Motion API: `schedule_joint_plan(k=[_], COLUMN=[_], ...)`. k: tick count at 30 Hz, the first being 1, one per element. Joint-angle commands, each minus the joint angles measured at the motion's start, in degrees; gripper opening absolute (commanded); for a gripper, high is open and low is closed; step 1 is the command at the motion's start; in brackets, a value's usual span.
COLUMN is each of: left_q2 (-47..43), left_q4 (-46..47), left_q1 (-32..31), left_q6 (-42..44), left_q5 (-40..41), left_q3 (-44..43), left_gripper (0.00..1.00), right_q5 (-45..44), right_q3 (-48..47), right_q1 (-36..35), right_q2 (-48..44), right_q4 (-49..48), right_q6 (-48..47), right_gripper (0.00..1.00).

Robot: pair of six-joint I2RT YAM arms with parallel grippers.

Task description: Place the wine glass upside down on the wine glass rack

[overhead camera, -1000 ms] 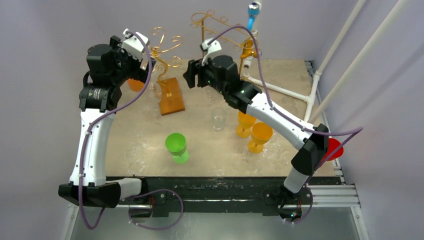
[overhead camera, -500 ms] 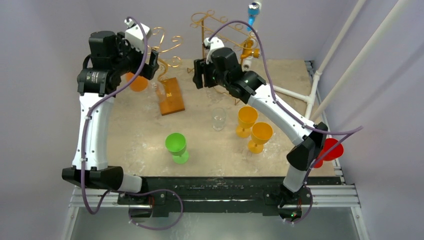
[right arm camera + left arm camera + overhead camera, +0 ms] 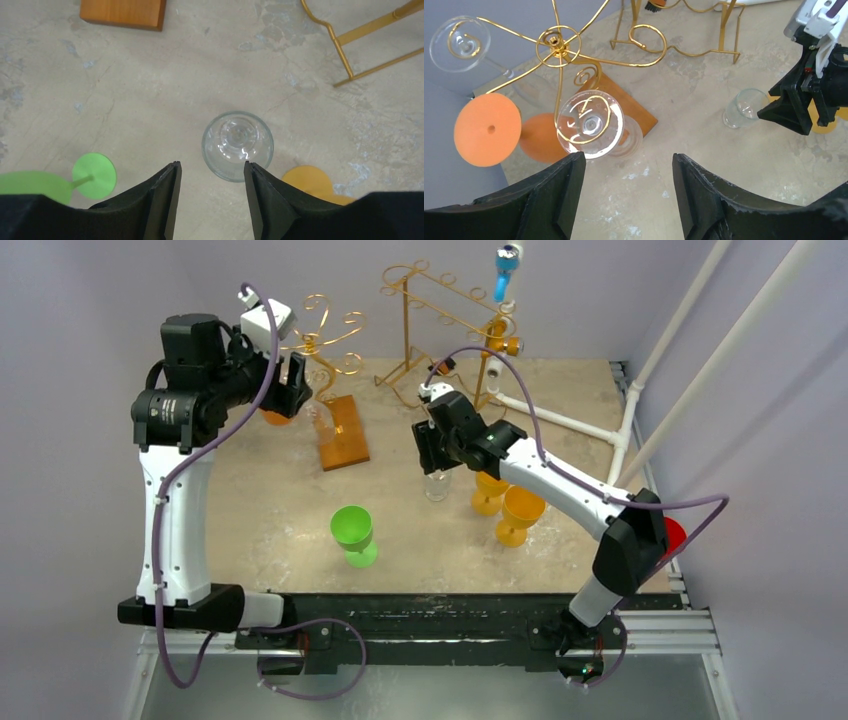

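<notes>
A clear wine glass (image 3: pixel 437 481) stands upright on the table; it also shows in the right wrist view (image 3: pixel 237 145) and the left wrist view (image 3: pixel 743 108). My right gripper (image 3: pixel 432 452) hovers over it, open and empty (image 3: pixel 211 167), the glass just ahead of the right fingertip. The gold wire rack (image 3: pixel 322 336) on a wooden base (image 3: pixel 341 431) stands at the back left. A clear glass (image 3: pixel 589 125), a second clear glass (image 3: pixel 459 44) and an orange glass (image 3: pixel 487 129) hang upside down on it. My left gripper (image 3: pixel 290 390) is open and empty (image 3: pixel 629 160) above the rack's near side.
A green glass (image 3: pixel 353 534) stands front centre. Two yellow glasses (image 3: pixel 491 490) (image 3: pixel 521 513) stand right of the clear one. A red cup (image 3: pixel 672 537) sits at the right edge. A second gold rack (image 3: pixel 441 310) and white pipes (image 3: pixel 560 420) stand at the back.
My right arm has swung from the back near the racks forward and down over the standing clear glass. My left arm has drawn back slightly to the left, still open.
</notes>
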State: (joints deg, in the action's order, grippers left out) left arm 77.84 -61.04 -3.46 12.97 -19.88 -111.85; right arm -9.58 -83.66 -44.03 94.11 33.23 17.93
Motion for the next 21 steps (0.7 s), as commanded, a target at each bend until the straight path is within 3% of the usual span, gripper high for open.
schedule_joint_plan(k=[1,9,11,16,21], left_q2=[-1.29,5.46,5.51,2.4,2.13], left_q4=[-1.4,-2.74,-3.68,-1.83,-2.79], left_q1=[-0.24,-0.23,-0.25,-0.23,-0.23], left_q6=[0.62,1.88,2.24,3.11,3.64], left_q5=[0.73,0.88,0.2,0.3,-0.28], left_q3=[0.48,-8.16,-8.25,-3.85,-5.09], left_gripper=[0.66,0.45,0.43,0.4,0.49], right_q5=[-1.58,-0.36,-0.76,-5.01,-8.87], right_q3=[-8.09,-42.39,-44.92,-27.88,-8.73], right_q1=[0.01,0.55,0.61,0.58,0.6], right_q2=[0.0,13.05,14.46,4.95,-7.48], right_q4=[-1.65,8.22,11.28,8.88,7.16], right_q6=[-0.11,-0.44,-0.73,-0.01,2.34], right_gripper=[0.57,0.54,0.53,0.53,0.53])
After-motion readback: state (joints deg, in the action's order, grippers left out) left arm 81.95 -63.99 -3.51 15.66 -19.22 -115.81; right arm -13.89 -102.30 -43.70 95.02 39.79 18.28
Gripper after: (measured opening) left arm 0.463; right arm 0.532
